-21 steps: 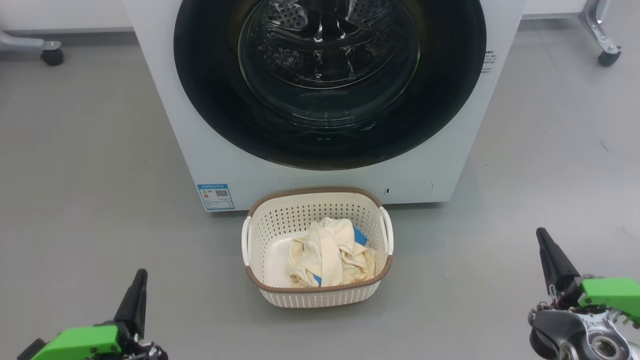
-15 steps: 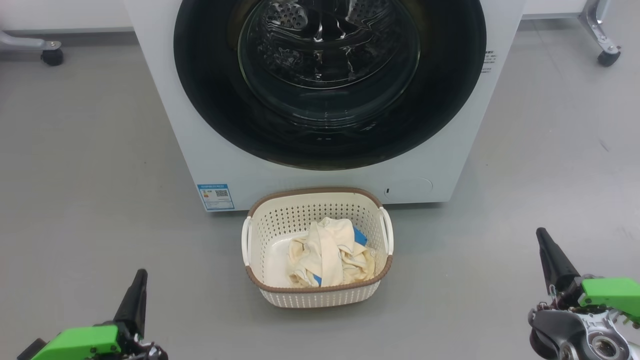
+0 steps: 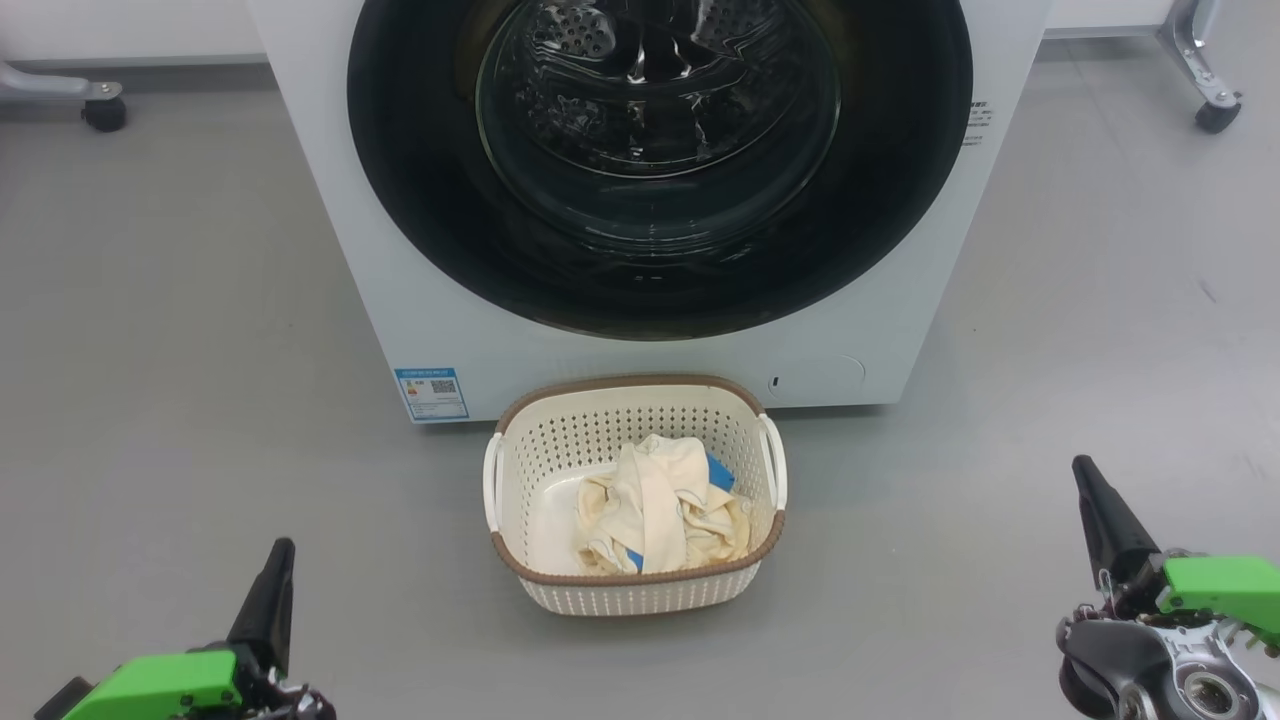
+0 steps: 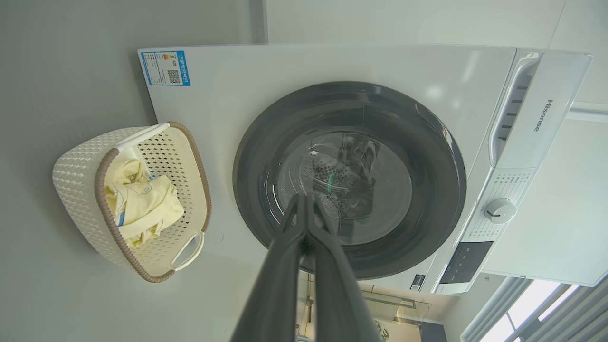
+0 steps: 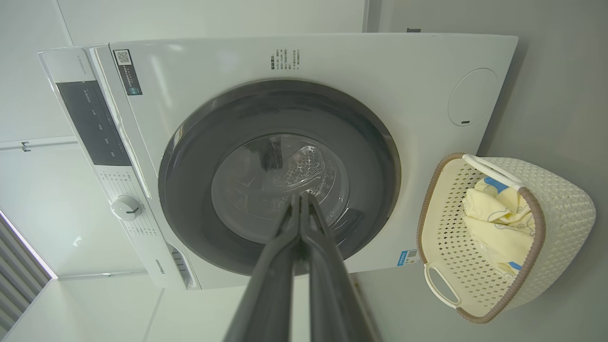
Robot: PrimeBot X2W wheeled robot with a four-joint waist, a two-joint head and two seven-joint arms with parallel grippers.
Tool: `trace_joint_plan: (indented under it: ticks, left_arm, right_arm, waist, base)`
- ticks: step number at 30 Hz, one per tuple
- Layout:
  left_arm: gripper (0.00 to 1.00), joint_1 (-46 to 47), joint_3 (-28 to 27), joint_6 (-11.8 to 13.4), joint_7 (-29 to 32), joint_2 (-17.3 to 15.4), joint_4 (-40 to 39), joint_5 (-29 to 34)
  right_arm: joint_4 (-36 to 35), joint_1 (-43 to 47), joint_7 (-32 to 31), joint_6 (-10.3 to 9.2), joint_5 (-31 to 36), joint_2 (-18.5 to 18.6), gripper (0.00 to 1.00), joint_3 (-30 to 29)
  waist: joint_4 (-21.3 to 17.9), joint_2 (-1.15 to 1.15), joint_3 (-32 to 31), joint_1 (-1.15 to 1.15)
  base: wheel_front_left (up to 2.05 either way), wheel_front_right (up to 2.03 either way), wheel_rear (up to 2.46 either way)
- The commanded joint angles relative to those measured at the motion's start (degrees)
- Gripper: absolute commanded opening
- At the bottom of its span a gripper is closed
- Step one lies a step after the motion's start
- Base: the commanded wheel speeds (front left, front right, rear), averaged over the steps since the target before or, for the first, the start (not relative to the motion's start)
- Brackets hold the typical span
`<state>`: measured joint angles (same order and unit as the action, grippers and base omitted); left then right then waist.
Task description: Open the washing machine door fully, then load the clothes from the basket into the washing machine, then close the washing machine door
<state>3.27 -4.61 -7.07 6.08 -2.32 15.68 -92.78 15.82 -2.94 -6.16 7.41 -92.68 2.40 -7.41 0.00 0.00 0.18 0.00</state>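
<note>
The dark left pincer (image 3: 280,550) and right pincer (image 3: 1082,468) are closed tight, holding nothing. Ahead on the grey floor (image 3: 200,350) sits the small cream plastic basket (image 3: 640,596) with soft pale yellow clothes (image 3: 655,510) inside. Just behind stands the big white washing machine (image 3: 450,330), its round black door (image 3: 420,200) closed.

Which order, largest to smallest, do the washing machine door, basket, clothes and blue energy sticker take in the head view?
Largest first:
washing machine door, though cropped at the top
basket
clothes
blue energy sticker
</note>
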Motion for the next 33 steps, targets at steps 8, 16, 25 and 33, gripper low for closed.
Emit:
trace_joint_plan:
  ticks: [8, 16, 25, 33]
  left_arm:
    - [0.0, 2.91, -1.89, -0.42, 0.39, -0.55, -1.66, 0.59]
    - [0.0, 2.91, -1.89, -0.42, 0.39, -0.55, -1.66, 0.59]
    - [1.0, 0.0, 0.0, 0.0, 0.0, 0.0, 0.0, 0.0]
    - [1.0, -1.23, 0.65, 0.05, -0.42, 0.49, 2.34, 0.2]
  right_arm:
    - [-1.79, -3.24, -0.31, 0.08, 0.49, 0.48, 0.0, 0.91]
    - [-1.79, -3.24, -0.31, 0.08, 0.49, 0.48, 0.0, 0.91]
    - [0.0, 0.0, 0.0, 0.0, 0.0, 0.0, 1.0, 0.0]
    - [2.28, 1.6, 0.19, 0.0, 0.04, -0.66, 1.0, 0.39]
  waist:
    - [0.0, 0.0, 0.0, 0.0]
    - [0.0, 0.0, 0.0, 0.0]
    - [0.0, 0.0, 0.0, 0.0]
    - [0.0, 0.0, 0.0, 0.0]
  base:
    - [0.0, 0.0, 0.0]
    - [0.0, 0.0, 0.0]
    - [0.0, 0.0, 0.0]
    - [0.0, 0.0, 0.0]
